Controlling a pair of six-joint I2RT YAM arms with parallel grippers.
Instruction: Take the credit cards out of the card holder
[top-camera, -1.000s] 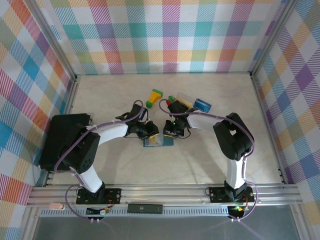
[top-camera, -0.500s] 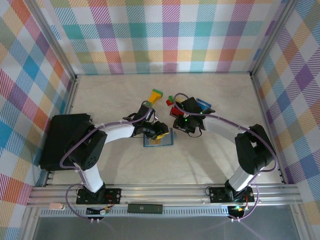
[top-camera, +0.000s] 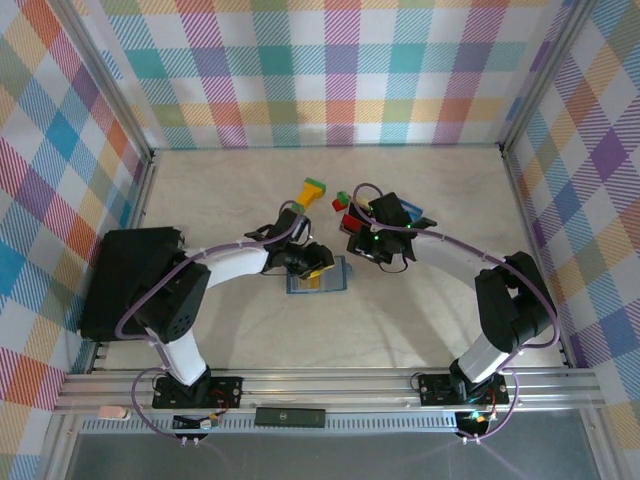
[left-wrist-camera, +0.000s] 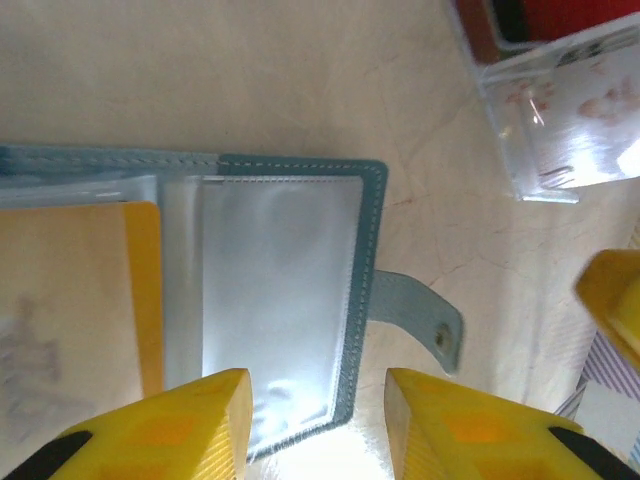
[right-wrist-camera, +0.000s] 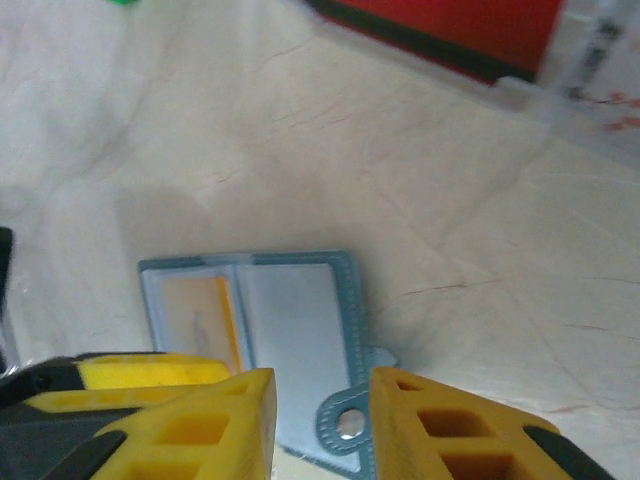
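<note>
Left gripper: my left jaws (left-wrist-camera: 312, 400) hang parted over the holder's lower edge and pinch nothing. I judge the gap is kept so that I can come down and pin the leaf flat.
Card holder: the slate-blue card holder (left-wrist-camera: 280, 280) lies open mid-table, just at 5 o'clock of my left wrist in the top view. Its clear pockets face up so that cards can slide out.
Yellow card: the yellow card (left-wrist-camera: 75, 300) sits in the pocket at 9 o'clock of the fold. The 3 o'clock pocket looks empty.
Strap tab: the strap tab (left-wrist-camera: 415, 312) pokes out at 4 o'clock and lies loose on the table.
Right gripper: my right jaws (right-wrist-camera: 322, 400) are parted too and, as far as I can see, empty. They hover at 1 o'clock of the holder, with the strap showing below the gap.
Boxes: a clear plastic box with red in it and a blue box (top-camera: 417, 212) lie at 1 to 2 o'clock, clear of the work.
Clutter: a yellow-and-green block (top-camera: 311, 190) lies at 12 o'clock.
Surface: the table (top-camera: 250, 330) is pale, matte and faintly veined.
Room: plaid walls (top-camera: 330, 70) stand on three sides.
</note>
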